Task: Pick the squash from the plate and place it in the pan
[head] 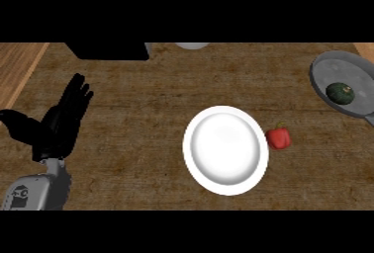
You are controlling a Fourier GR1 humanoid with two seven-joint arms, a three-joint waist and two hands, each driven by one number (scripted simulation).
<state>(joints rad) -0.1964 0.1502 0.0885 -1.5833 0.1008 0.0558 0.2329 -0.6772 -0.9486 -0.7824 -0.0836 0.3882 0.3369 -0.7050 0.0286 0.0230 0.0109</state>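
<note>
Head view, single frame. The squash (340,93), small, dark green and round, sits inside the grey pan (328,68) at the far right of the bench (131,168), toward the pan's near side. The white plate (226,148) in the middle is bare; nothing lies on it. By this layout I judge the transfer done: the squash is where the task wants it and nothing touches it.

My left hand (58,123) shows at the left edge, fingers straight and spread, thumb out to the side, holding nothing. It points up and away from the plate, well apart from everything, so I read it as parked to keep it off the work area. My right hand is not in the frame, so I can log nothing about it.

A red pepper (278,138) lies just beside the plate's right rim, on the bench, not on the plate. It is no part of the job and I leave it alone. A black block (110,51) and a pale round object (191,45) sit at the far edge, both cut off; I cannot identify them.

Only remaining check, in my judgement: confirm the squash rests settled in the pan.
</note>
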